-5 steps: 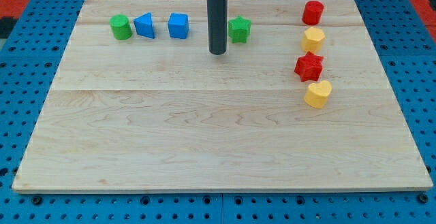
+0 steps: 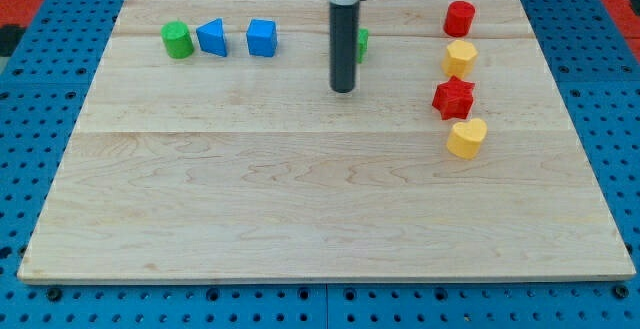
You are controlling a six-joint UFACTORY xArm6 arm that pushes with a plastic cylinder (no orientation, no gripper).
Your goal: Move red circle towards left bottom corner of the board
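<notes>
The red circle stands near the board's top right corner. My tip is on the board well to its left and a little lower, in the upper middle. The rod covers most of a green block just behind it. The tip touches no block.
Below the red circle stand a yellow block, a red star and a yellow heart in a column. At the upper left are a green cylinder, a blue triangle and a blue cube. The wooden board lies on a blue pegboard.
My tip has moved right and slightly down, and the rod now covers most of the green block. No block has moved.
</notes>
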